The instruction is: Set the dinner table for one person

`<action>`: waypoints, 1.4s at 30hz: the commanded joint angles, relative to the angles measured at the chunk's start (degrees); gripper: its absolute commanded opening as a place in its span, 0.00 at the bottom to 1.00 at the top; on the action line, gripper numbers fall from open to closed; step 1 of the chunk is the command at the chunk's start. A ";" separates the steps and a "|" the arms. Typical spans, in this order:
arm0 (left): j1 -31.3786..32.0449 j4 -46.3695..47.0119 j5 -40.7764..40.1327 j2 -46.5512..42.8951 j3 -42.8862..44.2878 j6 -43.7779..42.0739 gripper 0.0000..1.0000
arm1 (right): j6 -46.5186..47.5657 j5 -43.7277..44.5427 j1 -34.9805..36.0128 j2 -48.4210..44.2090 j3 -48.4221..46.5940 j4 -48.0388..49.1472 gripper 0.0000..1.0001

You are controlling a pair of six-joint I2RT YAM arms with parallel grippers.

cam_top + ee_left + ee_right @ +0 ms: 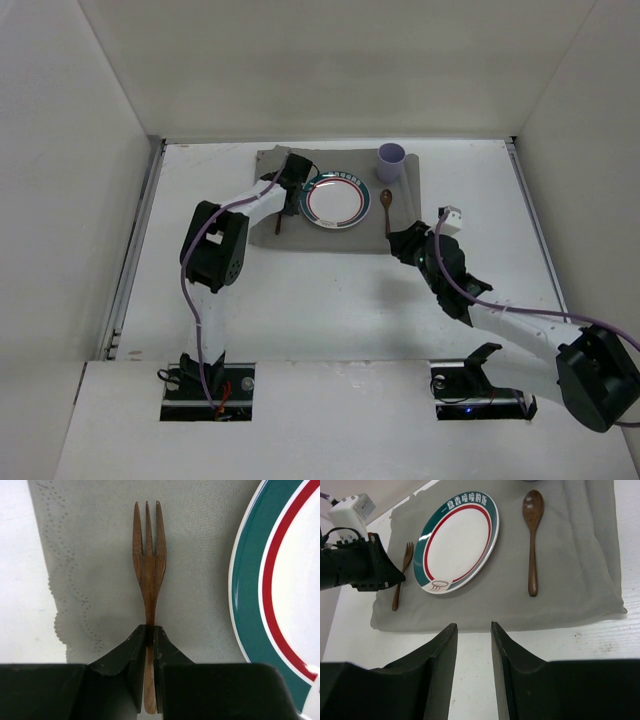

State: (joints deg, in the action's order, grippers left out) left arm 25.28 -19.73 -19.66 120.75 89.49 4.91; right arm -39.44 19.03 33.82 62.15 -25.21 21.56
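Observation:
The white dinner table (330,300) carries a grey placemat (340,240). On it lie a plate (336,200) with a green and red rim, a wooden spoon (386,210) to its right and a wooden fork (279,222) to its left. My left gripper (149,627) is shut on the handle of the fork (148,565), which lies flat on the placemat (200,555) beside the plate (280,580). My right gripper (473,626) is open and empty over the table just in front of the placemat (570,555), facing the plate (457,540) and spoon (533,540).
A lilac cup (391,160) stands at the placemat's far right corner. White walls enclose the table on the left, right and back. The left arm (215,245) reaches over the table's left half, and its gripper (400,577) also shows in the right wrist view.

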 commanded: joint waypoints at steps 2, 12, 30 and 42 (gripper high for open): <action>-0.36 -2.07 2.96 -0.43 1.12 -2.71 0.06 | 0.24 0.92 0.32 0.43 -0.45 3.84 0.39; -0.36 -1.02 2.52 -0.16 -0.20 -2.01 0.14 | 0.33 0.92 0.32 -0.01 -0.28 3.84 0.45; 4.73 9.25 -12.50 -26.51 -17.40 6.25 1.00 | 0.41 1.27 0.32 -0.19 -0.27 3.58 0.54; 2.02 14.71 -17.87 -56.12 -49.39 26.02 1.00 | -0.28 4.53 -1.43 1.57 1.57 5.77 0.57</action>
State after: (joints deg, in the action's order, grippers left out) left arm 29.08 -6.39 -34.72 71.96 45.30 23.05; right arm -39.46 20.67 33.34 62.76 -24.40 22.59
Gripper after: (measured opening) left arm 0.997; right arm 0.570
